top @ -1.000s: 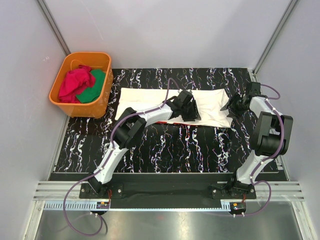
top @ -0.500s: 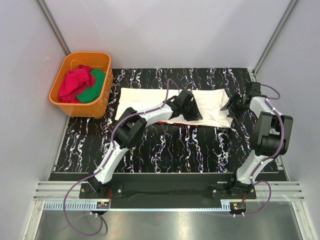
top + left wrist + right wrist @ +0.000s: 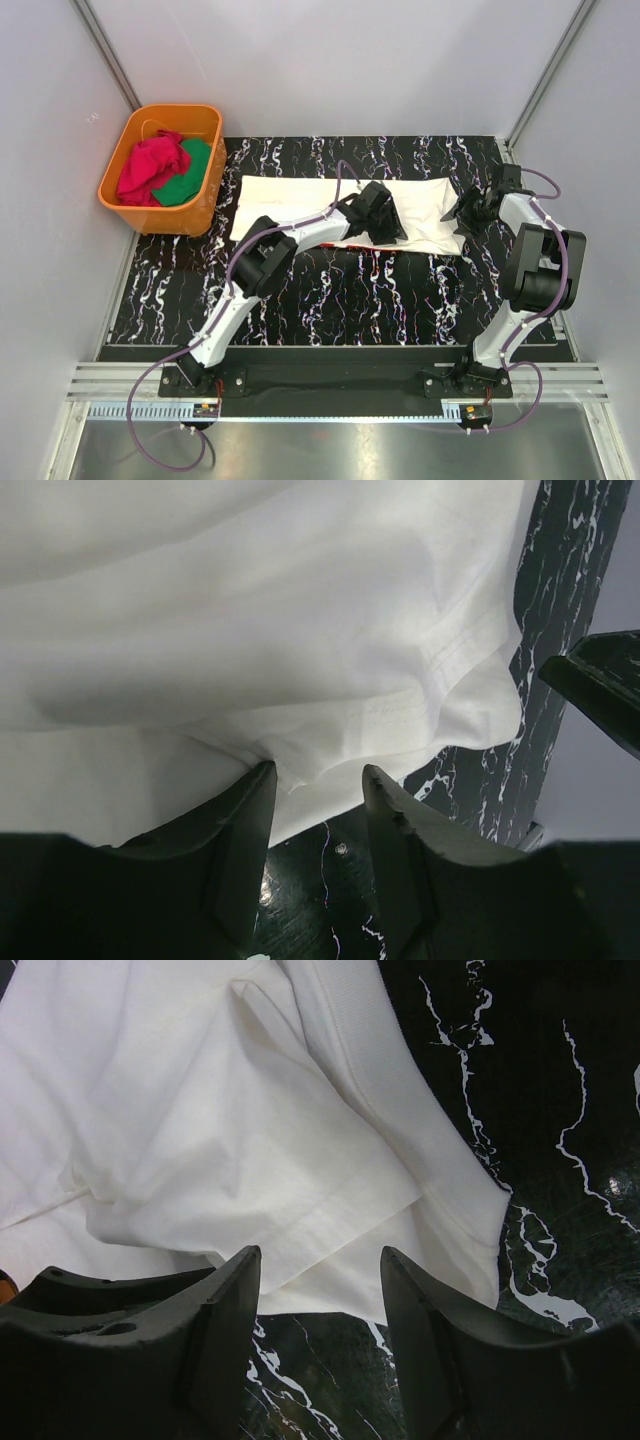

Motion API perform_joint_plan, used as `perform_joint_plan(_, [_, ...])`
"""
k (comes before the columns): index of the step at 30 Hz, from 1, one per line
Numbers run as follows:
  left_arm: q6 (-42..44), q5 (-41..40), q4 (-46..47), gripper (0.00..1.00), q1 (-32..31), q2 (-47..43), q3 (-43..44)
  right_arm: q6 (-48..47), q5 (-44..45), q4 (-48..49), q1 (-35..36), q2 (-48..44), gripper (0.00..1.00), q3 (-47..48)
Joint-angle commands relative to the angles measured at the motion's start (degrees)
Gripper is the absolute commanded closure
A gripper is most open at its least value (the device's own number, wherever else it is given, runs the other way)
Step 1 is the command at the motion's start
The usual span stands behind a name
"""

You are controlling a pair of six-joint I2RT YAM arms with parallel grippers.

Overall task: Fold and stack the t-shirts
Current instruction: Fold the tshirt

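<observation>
Marbled black tabletop (image 3: 330, 290) w/ cream tee (image 3: 290, 195) folded long (red cloth (image 3: 372, 253) beneath).

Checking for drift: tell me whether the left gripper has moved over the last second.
Yes, slightly: the left gripper has edged right along the white t-shirt, away from the orange tub.

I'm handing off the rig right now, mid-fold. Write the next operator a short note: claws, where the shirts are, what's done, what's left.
Left claw: open, tips at the white t-shirt's near hem; the cloth edge lies between them, not pinched.
Right claw: open, low at the shirt's right end, holding nothing.
White t-shirt: lying as a long band across the mat; a red edge peeks from under its near hem.
Orange tub, far left: red cloth and green cloth bunched inside.
Done: lengthwise folds, it seems.
Left: the crosswise fold, stacking, probably the tub's pieces.
</observation>
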Motion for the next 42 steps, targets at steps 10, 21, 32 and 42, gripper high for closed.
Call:
perform_joint_plan(10, [4.5,-11.1,-13.0,0.65,-0.6,4.9,9.7,-0.1,-0.2,1.2,-0.3,-1.1,0.42,-0.3])
perform_joint_plan(21, [6.1,-11.1,-13.8,0.99,-0.8,5.9,12.9,-0.1,-0.3,1.8,-0.3,-0.9,0.42,-0.8])
perform_joint_plan(32, [13.5,-14.7,-4.7,1.0,1.0,-8.0,7.6,1.6,-2.7,3.2,-0.3,0.3,0.4,-1.9])
perform_joint_plan(42, [11.7,-9.0,-2.4,1.0,2.2,-6.4,8.9,3.2,-4.4,4.1,-0.8,1.8,0.62,-2.4])
